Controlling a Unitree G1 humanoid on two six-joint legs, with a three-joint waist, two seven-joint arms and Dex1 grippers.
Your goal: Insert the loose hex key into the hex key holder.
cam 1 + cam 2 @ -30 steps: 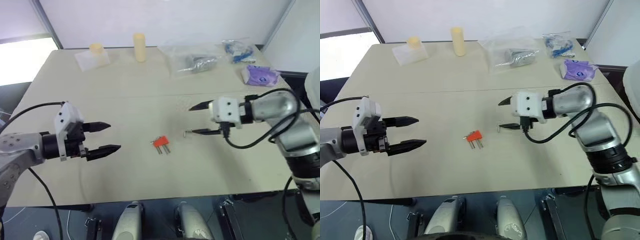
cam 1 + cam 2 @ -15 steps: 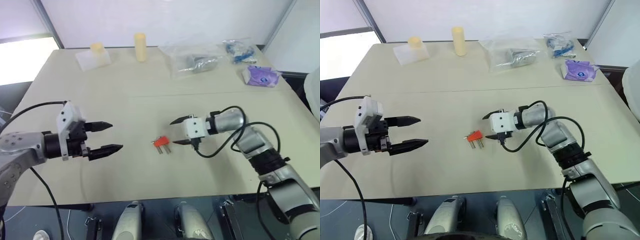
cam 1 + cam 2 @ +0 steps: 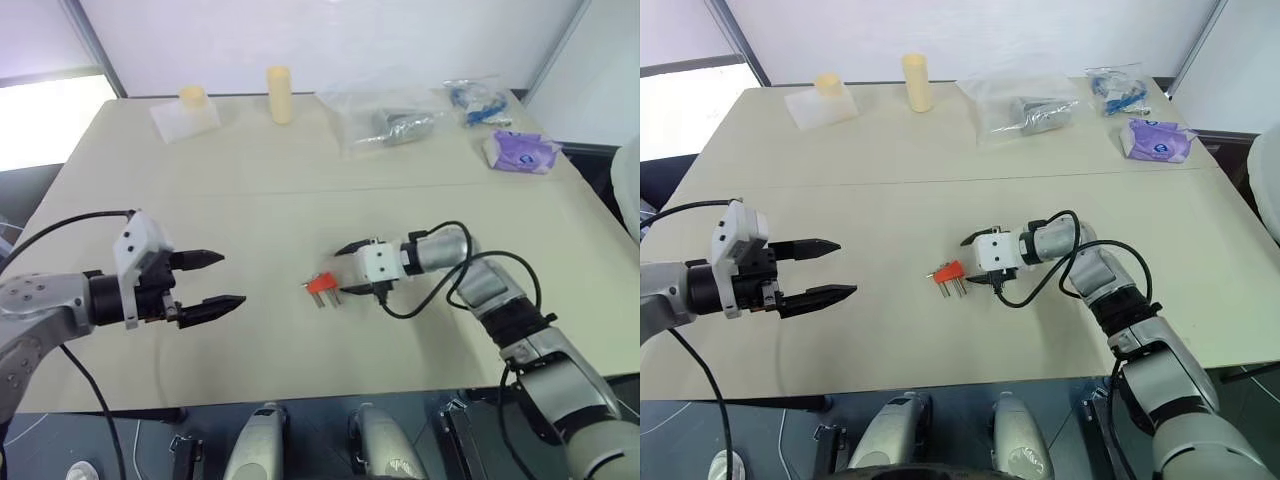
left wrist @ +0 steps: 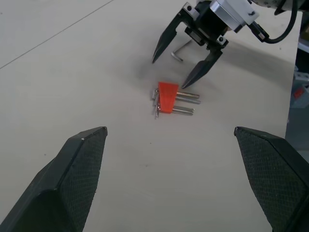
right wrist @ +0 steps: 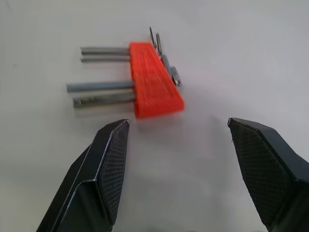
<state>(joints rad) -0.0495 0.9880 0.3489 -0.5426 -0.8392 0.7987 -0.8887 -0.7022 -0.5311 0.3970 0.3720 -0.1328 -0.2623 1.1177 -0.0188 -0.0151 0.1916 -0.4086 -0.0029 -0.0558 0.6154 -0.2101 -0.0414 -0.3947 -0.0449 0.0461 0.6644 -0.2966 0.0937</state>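
Two black fingers of the right gripper (image 4: 182,71) gape empty beside the small red-orange plastic key holder (image 4: 167,97); closing carelessly could shove it aside.

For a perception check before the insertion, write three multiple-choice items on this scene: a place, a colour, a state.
1. The thin L-shaped grey metal loose hex key lies: A) on the floor; B) on the table beside the right gripper; C) inside the holder.
2. The small plastic hex key holder block is: A) blue; B) yellow; C) red-orange.
3. The right gripper is: A) open, empty; B) shut on the key; C) shut on the holder.
Answers: B, it rests on the tabletop by the fingers; C, plainly red-orange; A, fingers spread, gripping nothing.
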